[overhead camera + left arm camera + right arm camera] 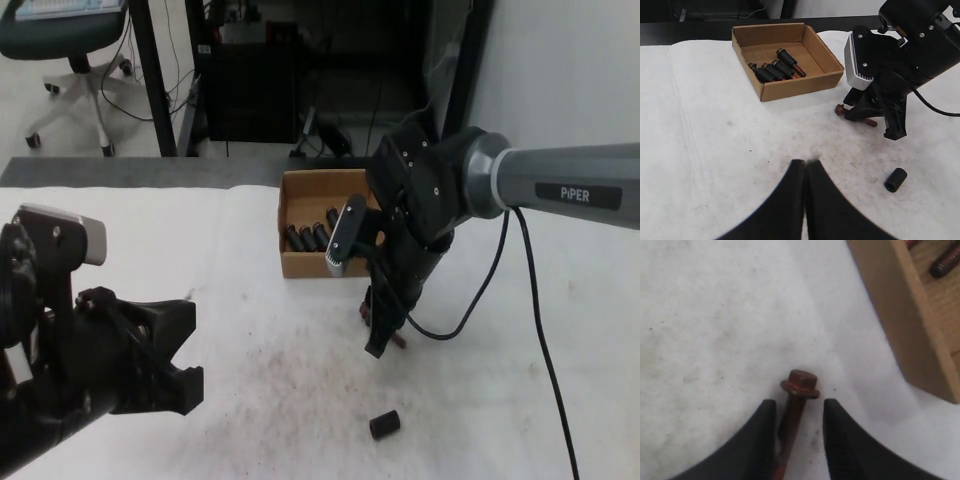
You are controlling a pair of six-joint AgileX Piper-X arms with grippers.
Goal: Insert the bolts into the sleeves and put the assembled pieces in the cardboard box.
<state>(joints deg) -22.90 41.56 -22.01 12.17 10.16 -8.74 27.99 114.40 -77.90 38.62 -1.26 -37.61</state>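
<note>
Beside the cardboard box (790, 87): I have the right gripper (799, 410) down at the counter (715, 150), open astride the bolt (800, 382) and not clamped on it.
Bolt: lying on the white cloth (700, 110), head poking out just past the right gripper.
Left gripper (806, 162): closed tip to tip, gripping nothing, over the cloth.
Sleeve (895, 180): loose on the counter, apart from the bolt.
Box contents: I see several assembled pieces (775, 70) lying side by side.

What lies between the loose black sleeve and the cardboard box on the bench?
The right gripper, open astride a rusty bolt, as the left wrist view shows.
</note>
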